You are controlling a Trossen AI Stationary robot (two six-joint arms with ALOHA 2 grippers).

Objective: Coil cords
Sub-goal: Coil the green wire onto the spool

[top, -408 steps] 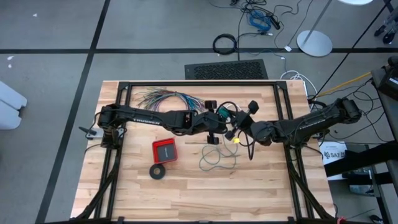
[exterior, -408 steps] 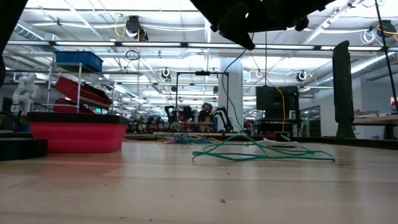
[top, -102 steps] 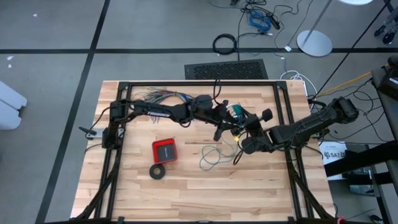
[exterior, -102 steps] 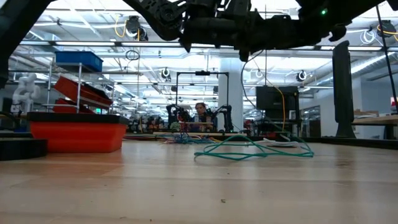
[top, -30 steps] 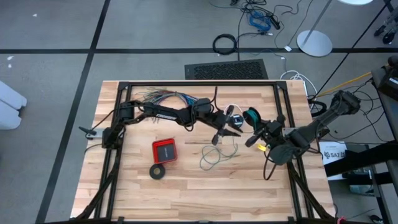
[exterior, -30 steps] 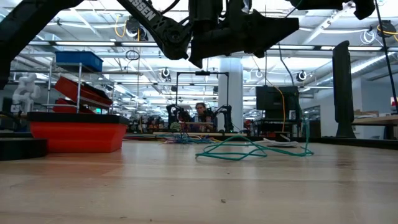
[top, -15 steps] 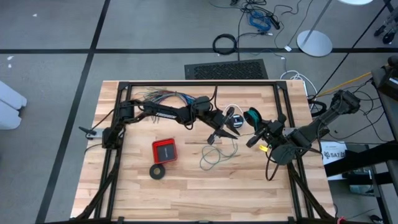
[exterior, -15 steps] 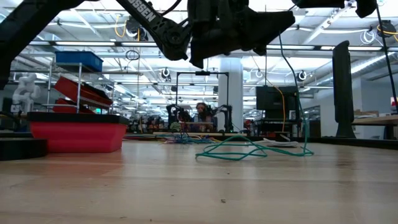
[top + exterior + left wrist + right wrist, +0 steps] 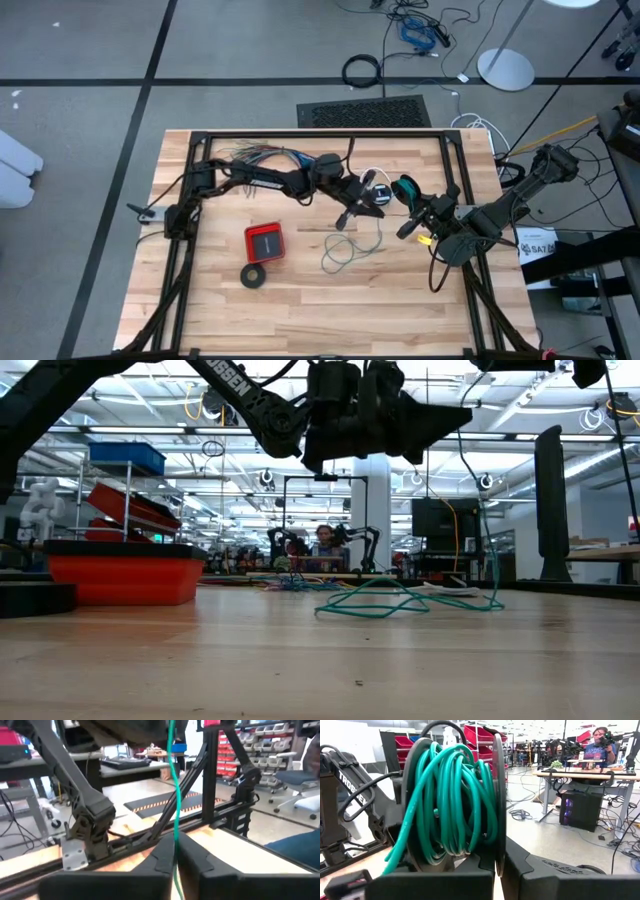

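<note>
A small spool [image 9: 405,187] wound with teal-green wire [image 9: 450,800] is in my right gripper [image 9: 413,203], above the table's right half. From it the wire runs to a loose tangle [image 9: 350,250] lying on the table, which also shows in the low view [image 9: 400,605]. My left gripper [image 9: 343,218] hangs over the table's middle, just left of the spool, with a strand of the wire [image 9: 175,805] between its fingers. A thin white cord [image 9: 368,173] with a small black round piece [image 9: 378,197] lies beside them. My left gripper has one strand of the teal wire [image 9: 175,847] between its two fingers [image 9: 161,862], which lie across it. The strand rises straight and fairly taut from the fingers. My right gripper pinches one flat side disc of the spool [image 9: 498,840] by its rim between its two fingers [image 9: 530,870]. The spool is lifted clear of the table, and the wire coil sits beside the fingers.
A red box [image 9: 265,242] and a black tape ring [image 9: 254,275] lie on the table's left half. A fanned bundle of many-coloured wires [image 9: 265,155] lies at the far left. The table's black frame [image 9: 320,133] runs along the far edge.
My left gripper has shifted a little toward the table's right edge, the wire strand still between its fingers. My right gripper has carried the spool toward the table's right edge, and the tangle lies where it was.
</note>
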